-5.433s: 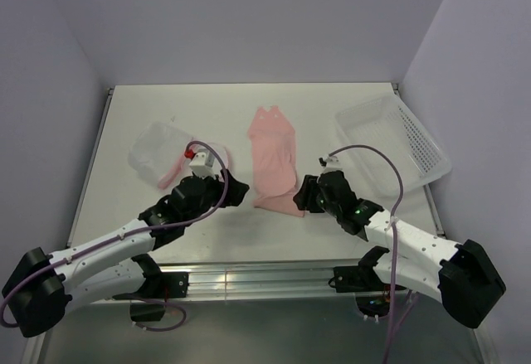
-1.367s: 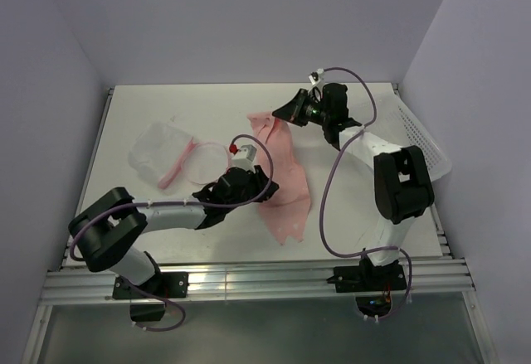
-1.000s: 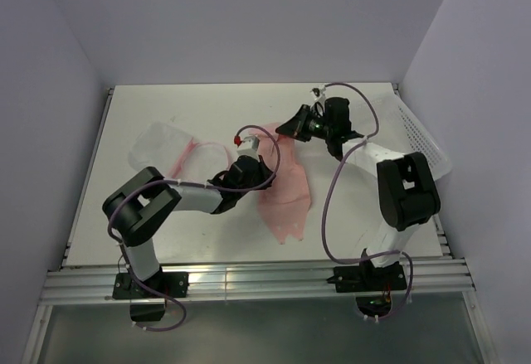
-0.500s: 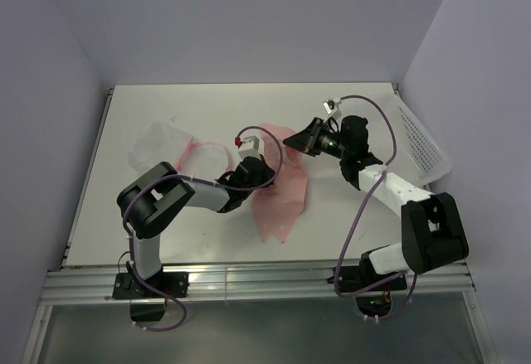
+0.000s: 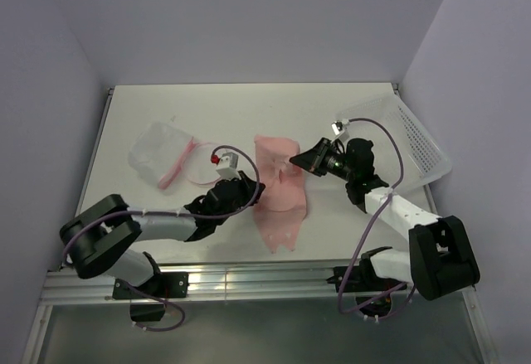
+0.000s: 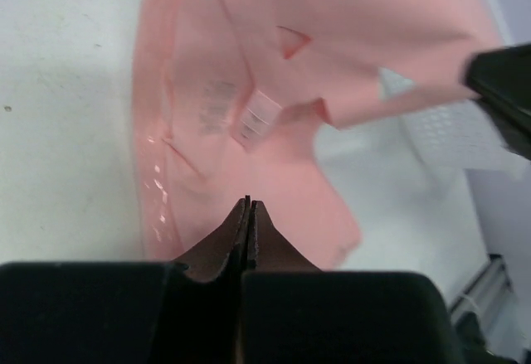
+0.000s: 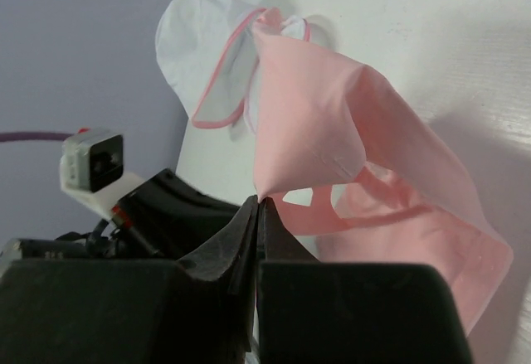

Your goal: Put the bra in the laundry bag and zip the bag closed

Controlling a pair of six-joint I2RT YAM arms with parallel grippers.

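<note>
The light-pink bra (image 5: 280, 194) lies mid-table, its far end folded over and lifted. My right gripper (image 5: 295, 162) is shut on a pinch of that fabric; in the right wrist view the cloth (image 7: 332, 123) drapes from the closed tips (image 7: 259, 199). My left gripper (image 5: 254, 190) sits low at the bra's left edge. Its jaws (image 6: 248, 203) are pressed together over the fabric (image 6: 207, 107), with no cloth seen between them. The laundry bag (image 5: 160, 152), white mesh with a pink rim, lies open to the left, and shows behind the bra (image 7: 199, 41).
A rigid white perforated basket (image 5: 412, 137) stands at the back right, close behind the right arm. Its mesh wall shows past the bra (image 6: 452, 132). The left arm's wrist camera (image 7: 91, 163) is just left of the right gripper.
The right gripper has drawn the bra's far end nearer, folding it over. The left gripper has slid back toward the near left, along the bra's left edge.
</note>
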